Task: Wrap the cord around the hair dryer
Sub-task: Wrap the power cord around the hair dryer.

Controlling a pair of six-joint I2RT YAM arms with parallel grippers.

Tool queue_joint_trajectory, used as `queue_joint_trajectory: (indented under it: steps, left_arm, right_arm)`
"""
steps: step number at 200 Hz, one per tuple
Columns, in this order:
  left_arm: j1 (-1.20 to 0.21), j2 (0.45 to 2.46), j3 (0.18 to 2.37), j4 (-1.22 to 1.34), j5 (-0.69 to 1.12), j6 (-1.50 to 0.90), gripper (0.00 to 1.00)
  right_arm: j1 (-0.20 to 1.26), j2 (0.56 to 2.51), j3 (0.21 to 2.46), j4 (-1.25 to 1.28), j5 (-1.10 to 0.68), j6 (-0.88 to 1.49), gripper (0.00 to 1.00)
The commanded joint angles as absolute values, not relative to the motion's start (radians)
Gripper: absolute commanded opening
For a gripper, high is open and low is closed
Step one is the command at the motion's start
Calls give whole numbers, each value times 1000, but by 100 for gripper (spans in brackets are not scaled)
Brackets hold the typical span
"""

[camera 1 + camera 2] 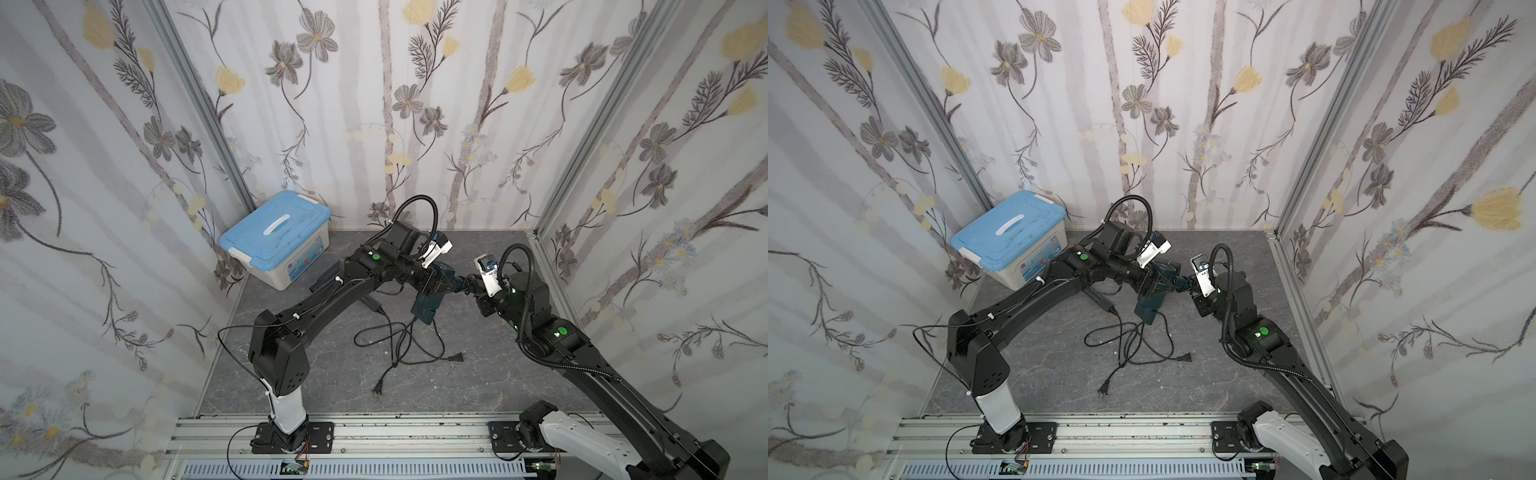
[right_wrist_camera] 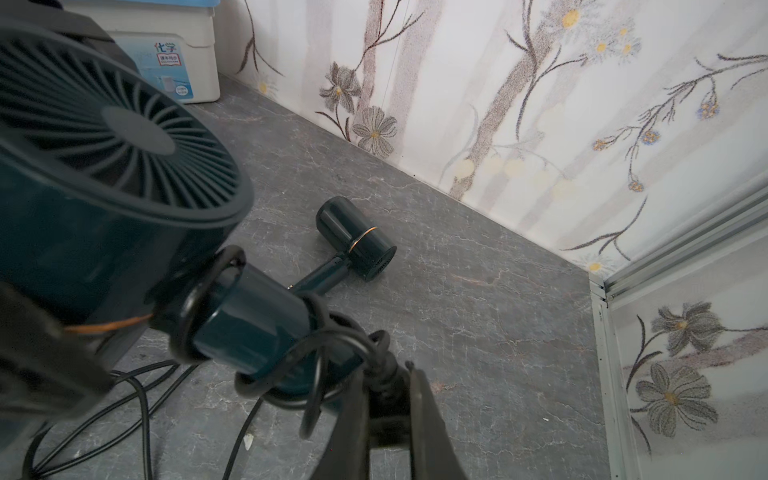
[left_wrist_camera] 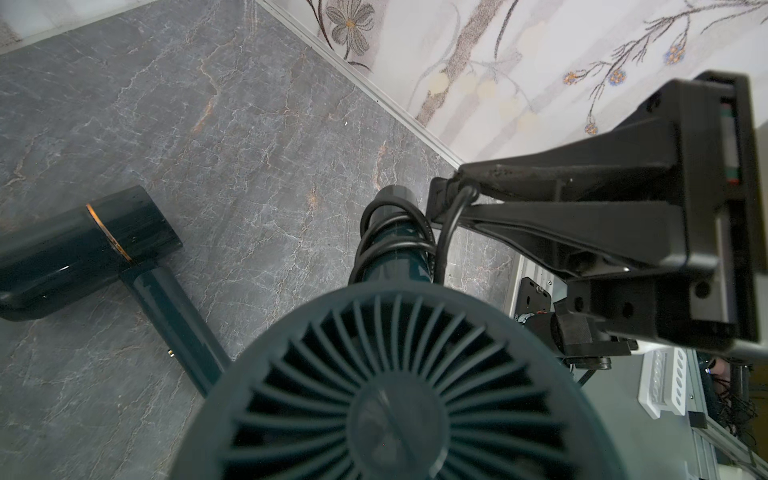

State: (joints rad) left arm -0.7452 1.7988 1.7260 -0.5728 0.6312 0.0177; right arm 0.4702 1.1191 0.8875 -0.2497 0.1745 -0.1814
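Now, left to right. Blue-lidded storage box (image 1: 274, 243) sits in the far corner, out of play. Left gripper (image 1: 440, 286) is clamped on the barrel of the hair dryer (image 3: 395, 407), holding it off the tabletop (image 1: 498, 374), centre back. The handle (image 3: 392, 249) points rightward, its long axis aimed straight at the right gripper (image 3: 449, 195), the nearer arm to its butt end. The cord (image 3: 386, 212) already loops the handle; the right jaws are pinched shut on it just beside the butt. I'd judge the next turn circles that axis. A second dryer (image 1: 424, 309) lies underneath.

Floral wallpaper walls (image 1: 415, 124), grey marbled floor (image 1: 478, 374), blue-lidded box (image 1: 274, 241) in corner
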Motion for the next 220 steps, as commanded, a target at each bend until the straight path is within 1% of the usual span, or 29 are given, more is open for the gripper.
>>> queue_joint_trajectory:
  steps: [1, 35, 81, 91, 100, 128, 143, 162, 178, 220]
  left_arm:
    - [-764, 1833, 1757, -745, 709, 115, 0]
    - [-779, 1883, 1770, -799, 718, 143, 0]
    - [-781, 1925, 1795, -808, 751, 150, 0]
    - [-779, 1940, 1810, -821, 766, 152, 0]
    - [-777, 1960, 1826, -836, 784, 153, 0]
    - [-765, 2015, 1860, -865, 837, 155, 0]
    - [-758, 2024, 1864, -868, 849, 154, 0]
    - [-749, 2026, 1864, -863, 873, 150, 0]
    - [-746, 2028, 1866, -867, 883, 151, 0]
    - [-745, 2039, 1864, -870, 921, 147, 0]
  right_arm:
    - [439, 1164, 913, -202, 164, -229, 0]
    - [424, 1255, 930, -236, 139, -284, 0]
    - [401, 1359, 927, -265, 10, -293, 0]
    - [395, 1379, 932, -278, -18, -294, 7]
    - [391, 1394, 936, -291, -43, -297, 11]
    - [387, 1423, 943, -309, -74, -306, 20]
    - [382, 1431, 949, -316, -74, -311, 28]
    - [376, 1440, 956, -321, -75, -308, 33]
    - [377, 1448, 962, -321, -86, -307, 37]
    - [376, 1471, 962, -310, -130, -296, 41]
